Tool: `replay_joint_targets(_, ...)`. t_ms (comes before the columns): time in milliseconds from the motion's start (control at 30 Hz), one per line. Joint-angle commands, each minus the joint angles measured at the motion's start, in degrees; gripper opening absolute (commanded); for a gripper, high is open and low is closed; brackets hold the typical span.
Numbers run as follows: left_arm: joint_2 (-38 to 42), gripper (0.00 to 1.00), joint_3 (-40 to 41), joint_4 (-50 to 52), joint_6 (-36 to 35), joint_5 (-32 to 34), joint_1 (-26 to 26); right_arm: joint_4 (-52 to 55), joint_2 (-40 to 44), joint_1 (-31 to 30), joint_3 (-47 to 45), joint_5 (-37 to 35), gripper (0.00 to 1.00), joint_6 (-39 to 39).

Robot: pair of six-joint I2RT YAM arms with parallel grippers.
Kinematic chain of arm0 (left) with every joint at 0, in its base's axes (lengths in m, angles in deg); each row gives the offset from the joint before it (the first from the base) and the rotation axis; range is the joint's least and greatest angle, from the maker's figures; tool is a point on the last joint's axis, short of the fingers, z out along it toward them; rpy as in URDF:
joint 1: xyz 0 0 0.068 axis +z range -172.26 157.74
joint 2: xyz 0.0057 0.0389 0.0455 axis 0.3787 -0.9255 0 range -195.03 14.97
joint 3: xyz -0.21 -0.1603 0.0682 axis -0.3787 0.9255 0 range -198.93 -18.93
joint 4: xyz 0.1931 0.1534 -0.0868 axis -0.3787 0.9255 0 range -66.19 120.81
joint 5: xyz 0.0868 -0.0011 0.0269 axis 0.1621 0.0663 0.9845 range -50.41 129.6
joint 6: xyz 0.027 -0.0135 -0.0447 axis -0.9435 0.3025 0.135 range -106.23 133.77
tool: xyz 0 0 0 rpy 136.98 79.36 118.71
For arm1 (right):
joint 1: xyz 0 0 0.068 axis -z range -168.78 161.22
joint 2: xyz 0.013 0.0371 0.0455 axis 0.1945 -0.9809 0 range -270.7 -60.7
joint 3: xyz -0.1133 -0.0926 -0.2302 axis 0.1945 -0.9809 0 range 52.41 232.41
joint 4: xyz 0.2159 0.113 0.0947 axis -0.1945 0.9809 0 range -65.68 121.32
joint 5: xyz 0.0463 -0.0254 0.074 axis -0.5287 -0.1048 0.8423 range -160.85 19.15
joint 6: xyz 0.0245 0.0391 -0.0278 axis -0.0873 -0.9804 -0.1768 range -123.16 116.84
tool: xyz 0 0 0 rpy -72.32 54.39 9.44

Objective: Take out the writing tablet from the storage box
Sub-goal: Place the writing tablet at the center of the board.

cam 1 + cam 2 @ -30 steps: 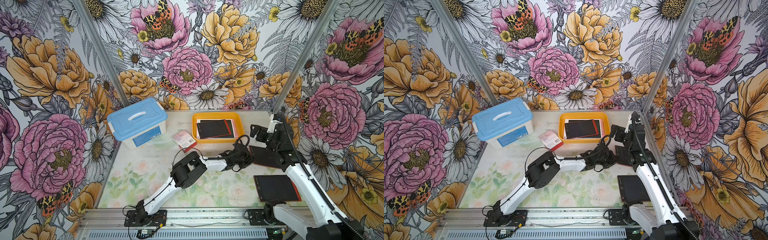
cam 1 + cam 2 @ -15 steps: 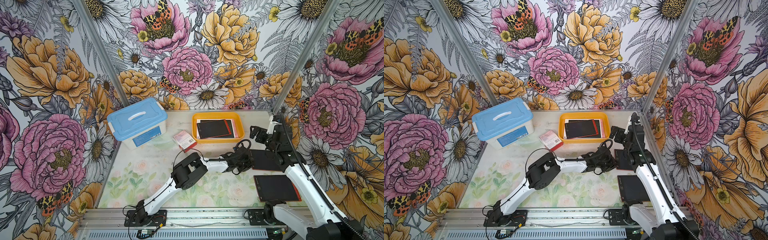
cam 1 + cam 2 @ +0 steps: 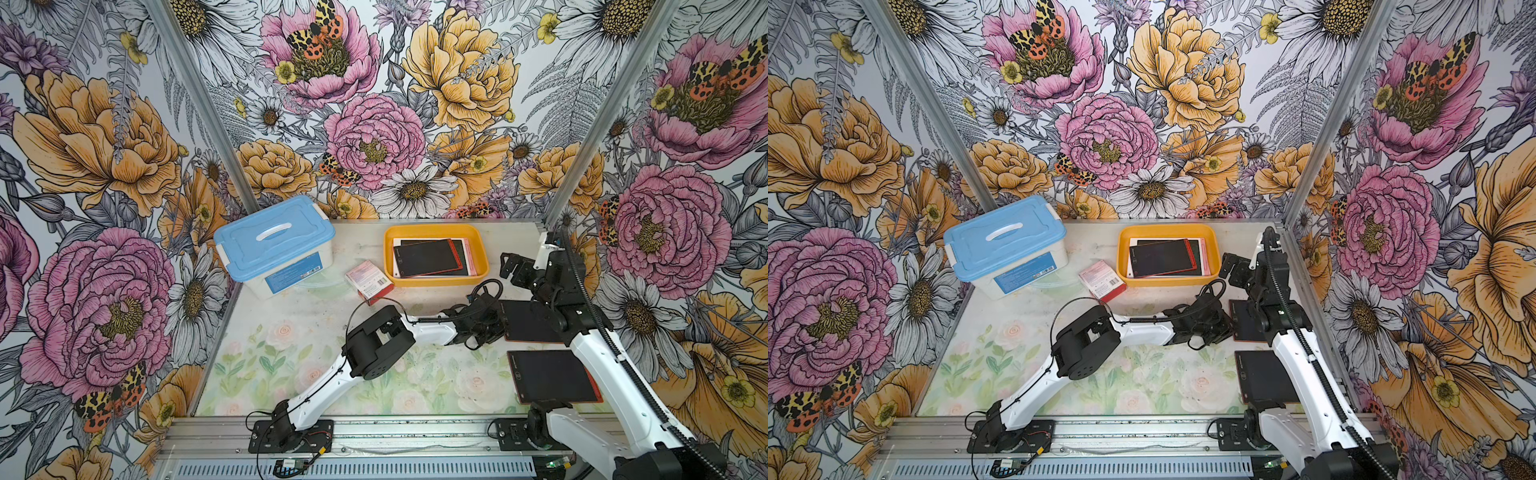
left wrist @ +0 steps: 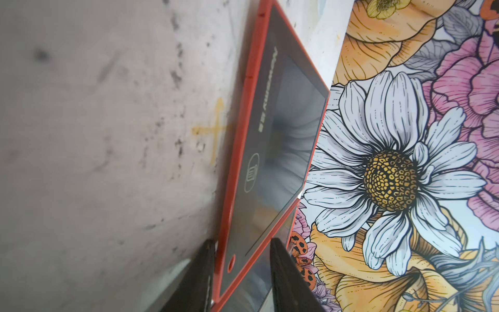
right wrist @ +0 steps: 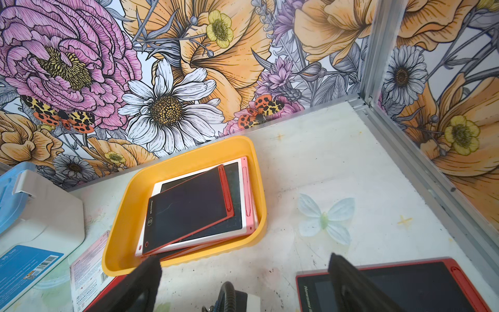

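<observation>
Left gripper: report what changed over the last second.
The left gripper set the red writing tablet flat on the table and opened its jaws, letting go. The right gripper, the storage box with its remaining tablets, and the other tablet stayed put.

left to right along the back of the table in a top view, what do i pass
blue-lid box → carton → storage box

Blue-lidded box (image 3: 274, 245) near small red-white carton (image 3: 369, 282)
</observation>
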Motion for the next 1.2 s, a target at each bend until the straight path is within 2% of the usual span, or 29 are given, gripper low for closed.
replay_joint_targets(0,1.74,0.42,1.44,2.85,-0.68,0.3,-0.68,-0.15,0.83,0.47,-0.41,-1.11,1.0,-0.61)
replay_joint_targets(200,4.07,0.49,3.06,4.47,-1.76,1.96,-0.78,-0.2,0.26,0.48,-0.19,-1.66,1.0,-0.65)
replay_joint_targets(467,8.11,0.51,6.06,5.96,-3.44,5.29,-0.72,-0.16,-0.88,0.51,0.73,-2.33,0.99,-0.65)
replay_joint_targets(667,15.19,0.53,8.81,6.55,-10.86,10.6,0.52,-0.11,-3.32,0.45,3.17,-3.64,1.0,-0.67)
replay_joint_targets(833,23.08,0.56,11.59,8.7,-20.43,17.46,2.46,-0.16,-7.61,0.47,7.31,-5.11,1.0,-0.73)
replay_joint_targets(967,27.52,0.65,12.0,12.31,-27.23,21.54,4.95,-0.27,-12.25,0.47,10.71,-5.54,0.99,-1.28)
replay_joint_targets(1167,30.12,0.85,11.31,17.48,-33.82,21.24,12.24,-0.25,-20.43,0.47,15.36,-5.51,0.99,-1.44)
